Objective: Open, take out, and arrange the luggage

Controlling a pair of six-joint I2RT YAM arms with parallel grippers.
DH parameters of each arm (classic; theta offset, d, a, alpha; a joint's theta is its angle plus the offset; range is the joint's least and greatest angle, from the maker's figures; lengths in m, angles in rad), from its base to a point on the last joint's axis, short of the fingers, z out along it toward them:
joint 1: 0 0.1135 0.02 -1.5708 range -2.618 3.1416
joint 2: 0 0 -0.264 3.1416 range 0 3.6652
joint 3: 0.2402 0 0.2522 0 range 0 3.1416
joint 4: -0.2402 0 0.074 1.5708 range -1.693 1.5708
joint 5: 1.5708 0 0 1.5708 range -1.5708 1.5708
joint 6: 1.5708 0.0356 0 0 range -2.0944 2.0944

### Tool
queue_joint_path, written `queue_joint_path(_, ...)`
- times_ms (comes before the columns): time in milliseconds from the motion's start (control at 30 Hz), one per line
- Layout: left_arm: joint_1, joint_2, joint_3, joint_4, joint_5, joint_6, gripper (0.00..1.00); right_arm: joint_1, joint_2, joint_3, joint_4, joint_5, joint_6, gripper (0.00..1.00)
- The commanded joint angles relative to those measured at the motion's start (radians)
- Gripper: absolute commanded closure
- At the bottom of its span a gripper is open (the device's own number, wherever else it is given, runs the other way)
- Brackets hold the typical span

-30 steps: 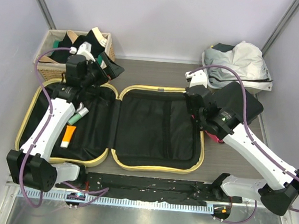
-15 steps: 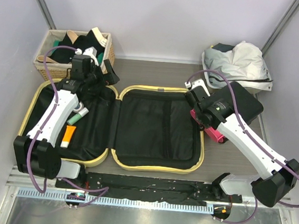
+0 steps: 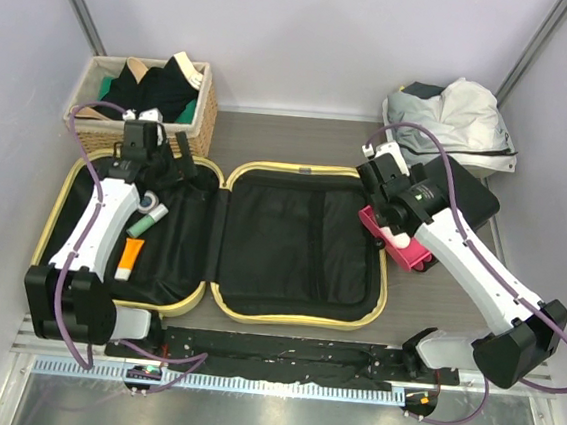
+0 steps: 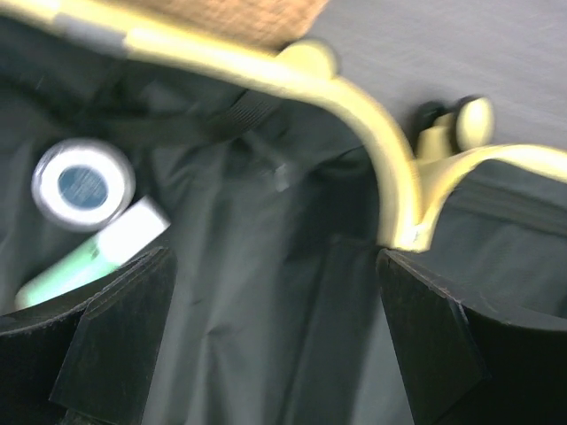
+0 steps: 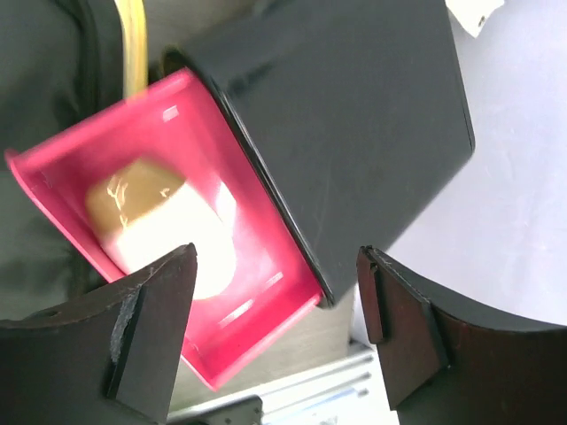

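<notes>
Luggage [image 3: 293,321] lies open flat on worktop [image 3: 301,139]. Left pincer [image 4: 275,336] spread wide over its left half. Right pincer [image 5: 275,319] apart above pink tray [image 5: 177,115], clamping nothing.

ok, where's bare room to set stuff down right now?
Free: luggage right half, bare lining; table strip behind the luggage, between basket and jacket. Crowded: luggage left half, with tubes and a tin; right of the luggage, pink tray beside black box.

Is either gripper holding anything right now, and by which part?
Nothing is held. The left gripper stands open over the luggage lining; the right gripper stands open above the pink tray.
</notes>
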State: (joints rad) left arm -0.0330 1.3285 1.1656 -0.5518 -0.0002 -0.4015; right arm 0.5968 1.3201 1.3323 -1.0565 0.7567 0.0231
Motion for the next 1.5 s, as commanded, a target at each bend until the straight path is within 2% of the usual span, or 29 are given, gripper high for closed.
queue_joint_path(0,0.059,-0.072,-0.084,-0.028,-0.037,0.01,0.0,-0.002,-0.03,0.059,0.116,-0.026,-0.005,0.21)
queue_joint_path(100,0.096,-0.132,-0.145,-0.063,-0.041,-0.023,0.0,-0.002,-0.07,0.067,0.245,-0.077,-0.018,0.21)
queue_joint_path(267,0.136,-0.228,-0.251,-0.151,-0.129,-0.118,0.0,-0.012,-0.117,0.056,0.442,-0.189,-0.049,0.22)
queue_joint_path(433,0.258,-0.29,-0.357,-0.198,-0.136,-0.296,0.0,-0.04,-0.137,0.025,0.512,-0.276,-0.051,0.25)
queue_joint_path(533,0.32,-0.292,-0.414,-0.194,-0.126,-0.359,0.0,-0.057,-0.147,0.015,0.515,-0.316,-0.042,0.25)
queue_joint_path(633,0.346,-0.285,-0.454,-0.168,-0.175,-0.391,0.0,-0.069,-0.162,-0.005,0.529,-0.341,-0.034,0.26)
queue_joint_path(733,0.346,-0.259,-0.455,-0.135,-0.23,-0.382,0.0,-0.08,-0.168,-0.022,0.543,-0.359,-0.029,0.26)
queue_joint_path(833,0.347,-0.204,-0.431,-0.134,-0.343,-0.326,0.0,-0.088,-0.17,-0.028,0.552,-0.373,-0.026,0.26)
queue_joint_path(933,0.351,-0.149,-0.391,-0.138,-0.395,-0.258,0.01,-0.092,-0.176,-0.035,0.561,-0.384,-0.025,0.26)
queue_joint_path(1100,0.352,-0.059,-0.35,-0.128,-0.38,-0.162,0.02,-0.097,-0.185,-0.042,0.57,-0.392,-0.025,0.26)
queue_joint_path(1233,0.351,0.03,-0.339,-0.112,-0.288,-0.113,0.0,-0.101,-0.2,-0.047,0.575,-0.392,-0.025,0.26)
queue_joint_path(1467,0.352,0.124,-0.331,-0.108,-0.25,-0.094,0.01,-0.106,-0.229,-0.058,0.581,-0.379,-0.025,0.25)
